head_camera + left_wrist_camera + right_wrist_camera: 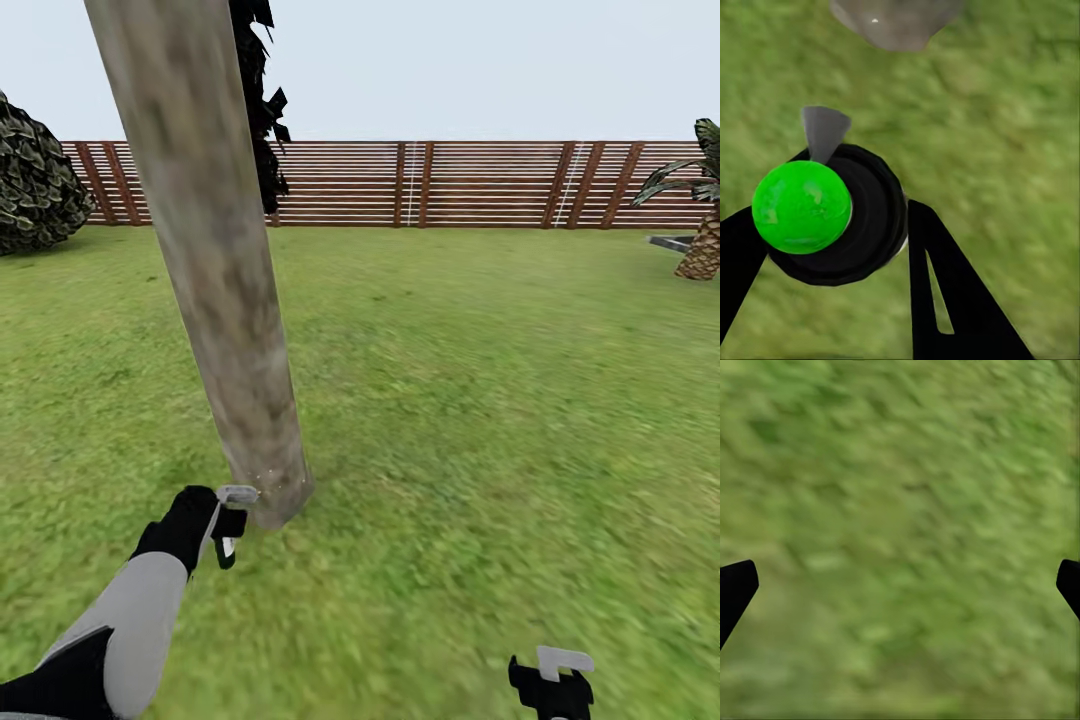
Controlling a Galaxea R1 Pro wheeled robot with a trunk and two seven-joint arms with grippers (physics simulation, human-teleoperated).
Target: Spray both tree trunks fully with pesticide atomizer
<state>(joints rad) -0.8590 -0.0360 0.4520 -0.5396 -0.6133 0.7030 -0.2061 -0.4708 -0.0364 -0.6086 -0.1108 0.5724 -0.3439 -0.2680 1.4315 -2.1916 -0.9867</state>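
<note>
Left claw: black two-finger left gripper on a grey-and-black forearm, low by the foot of the trunk; fingers clamped on the bottle, one on each side.
Held item: small dark round pesticide atomizer with a bright green domed cap and a thin grey spray head; in the head view mostly hidden by the gripper, only its dark lower end with a white patch clear.
Nozzle: points at the trunk base, just beside it; contact cannot be told.
Trunk: thick, mottled grey-beige tree trunk, leaning slightly, rooted in the grass right ahead of the left gripper; a few pale specks near its foot.
Right claw: black right gripper with a white tab, low over the lawn, well apart from the trunk; fingertips spread wide, nothing but grass between them.
Ground: blurry green grass floor.
Surround: brown horizontal-slat wooden fence across the far edge; dark leafy bush far left; short scaly palm far right.
</note>
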